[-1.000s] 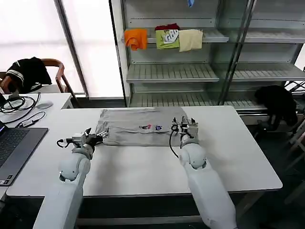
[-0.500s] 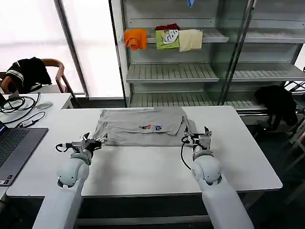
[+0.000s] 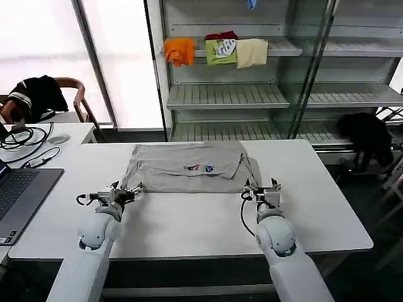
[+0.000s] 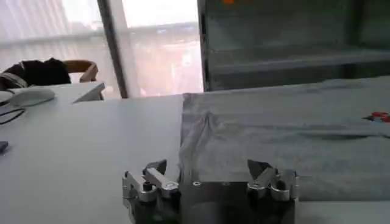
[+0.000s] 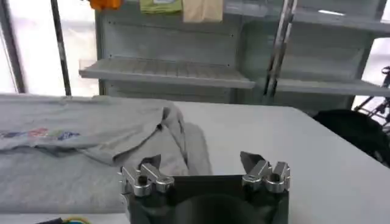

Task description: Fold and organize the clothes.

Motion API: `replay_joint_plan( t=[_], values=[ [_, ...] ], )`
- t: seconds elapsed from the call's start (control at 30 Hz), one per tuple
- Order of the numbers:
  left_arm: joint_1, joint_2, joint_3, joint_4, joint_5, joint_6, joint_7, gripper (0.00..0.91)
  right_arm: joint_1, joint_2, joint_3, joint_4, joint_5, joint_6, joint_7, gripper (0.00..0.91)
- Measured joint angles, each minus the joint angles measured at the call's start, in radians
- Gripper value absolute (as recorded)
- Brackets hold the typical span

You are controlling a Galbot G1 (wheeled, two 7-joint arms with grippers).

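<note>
The left gripper [image 3: 123, 193] hovers low over the bench [image 3: 189, 220] at about 8 o'clock from the shirt [image 3: 189, 167], its fingers [image 4: 155, 173] spread and empty, tips just off the shirt's near left corner. The right gripper [image 3: 263, 192] sits at about 4 o'clock from the shirt, likewise spread and holding nothing, just beside the sleeve that spills off the shirt's right edge.

The shirt lies flat at the middle of the bench, light grey, folded into a wide band with the right sleeve doubled over on top. A small multicoloured chest print [image 3: 201, 167] shows near its centre; it looks like lettering, but it is too small to read.

At 9 o'clock, on the bench's left end, lies a laptop [image 3: 19, 195], and beyond it a side table with cables [image 3: 25, 141] and a mouse [image 3: 58, 138]. A chair [image 3: 69, 94] behind carries a black garment [image 3: 38, 94]. At 12 o'clock stands a shelf rack [image 3: 277, 94] with orange [image 3: 180, 50], green [image 3: 221, 51] and cream [image 3: 252, 53] cloths draped on an upper shelf; the green one bears pale writing that cannot be made out. Another black garment [image 3: 368, 138] hangs at 2 o'clock.

Against a second ago, both grippers have drawn back toward the robot: then the left was at the shirt's left edge and the right was over its right part near the print. The right gripper has also swung outward, clear of the cloth. The shirt lies much as it did half a second ago.
</note>
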Motion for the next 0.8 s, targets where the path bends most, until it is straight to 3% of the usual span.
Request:
replay_joint_plan(
  t=[0.13,0.23,0.3,0.37,0.4,0.43,0.8],
  values=[
    [-0.002,0.008,-0.005,0.011,-0.004,0.000,0.000,0.907,0.000,0.003,-0.001,-0.014,0.002,0.000,-0.002,0.907],
    [0.001,0.014,-0.011,0.017,-0.010,0.001,-0.003,0.685,0.001,0.004,-0.003,-0.027,0.005,-0.001,-0.004,0.796],
    [0.005,0.018,-0.012,0.018,-0.017,0.004,-0.004,0.312,0.001,0.007,-0.004,-0.035,0.010,-0.002,-0.002,0.474],
    [0.007,0.022,-0.014,0.017,-0.027,0.009,-0.005,0.121,-0.001,0.006,-0.007,-0.041,0.013,-0.003,-0.003,0.302],
    [0.009,0.024,-0.014,0.018,-0.031,0.009,-0.005,0.060,-0.003,0.006,-0.009,-0.044,0.014,-0.002,-0.004,0.091],
    [0.010,0.026,-0.014,0.018,-0.036,0.011,-0.004,0.050,-0.004,0.006,-0.009,-0.046,0.015,-0.001,-0.006,0.000],
    [0.024,0.035,-0.010,0.019,-0.062,0.020,0.007,0.020,-0.028,0.020,0.004,-0.053,0.032,0.010,-0.010,0.000]
  ],
)
